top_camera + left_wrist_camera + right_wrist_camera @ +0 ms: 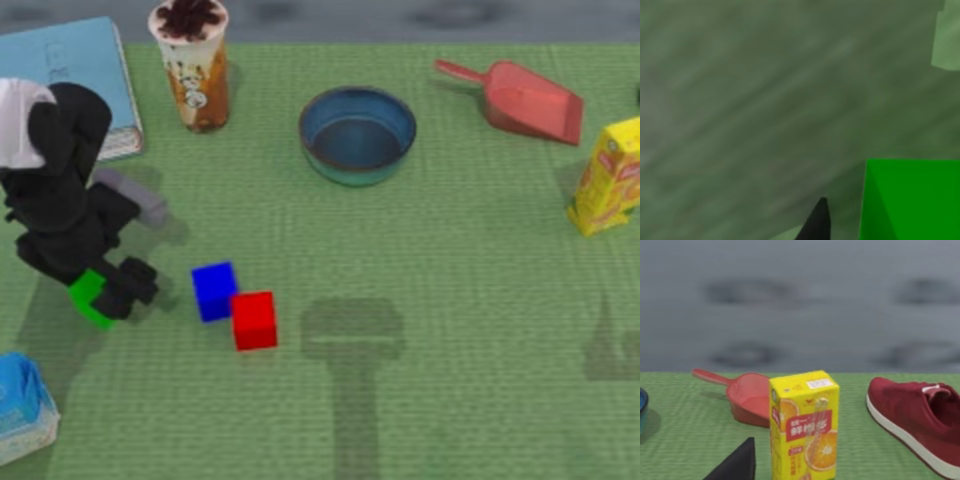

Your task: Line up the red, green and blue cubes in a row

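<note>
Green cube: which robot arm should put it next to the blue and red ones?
Left, probably. The left gripper is already at the green cube, near the blue cube and red cube. The right arm isn't visible from above.

— Where were the cubes?
— The blue cube [214, 290] and the red cube [254, 320] sat left of the table's centre, touching corner to corner, red nearer the front.
— And the third?
— The green cube [90, 296] lay further left, apart from the blue one, partly hidden.
</note>
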Tool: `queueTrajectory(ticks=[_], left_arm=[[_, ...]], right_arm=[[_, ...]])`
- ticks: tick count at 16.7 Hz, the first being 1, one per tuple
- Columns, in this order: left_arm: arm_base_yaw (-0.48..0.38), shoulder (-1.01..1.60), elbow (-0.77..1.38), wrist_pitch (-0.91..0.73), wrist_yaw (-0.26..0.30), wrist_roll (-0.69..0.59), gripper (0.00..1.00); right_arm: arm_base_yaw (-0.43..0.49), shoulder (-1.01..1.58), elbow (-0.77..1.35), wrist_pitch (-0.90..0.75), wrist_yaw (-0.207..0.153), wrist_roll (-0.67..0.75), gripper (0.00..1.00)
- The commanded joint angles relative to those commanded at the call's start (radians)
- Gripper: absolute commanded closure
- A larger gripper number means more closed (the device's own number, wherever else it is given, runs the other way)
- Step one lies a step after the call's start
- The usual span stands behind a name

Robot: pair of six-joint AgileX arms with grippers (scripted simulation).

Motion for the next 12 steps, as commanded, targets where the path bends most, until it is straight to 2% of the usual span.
queueTrajectory(ticks=[1,2,9,12], left_arm=[[0.000,0.000,0.000,0.000,0.000,0.000,0.98],[0.000,0.000,0.000,0.000,0.000,0.000,1.00],[0.000,0.000,0.000,0.000,0.000,0.000,1.00],[-0.002,-0.046,0.025,-0.041,0.016,-0.008,1.00]], right_arm=[[0.000,0.000,0.000,0.000,0.000,0.000,0.00],[0.000,0.000,0.000,0.000,0.000,0.000,0.00],[0.000,0.000,0.000,0.000,0.000,0.000,0.00],[0.000,0.000,0.000,0.000,0.000,0.000,0.00]])
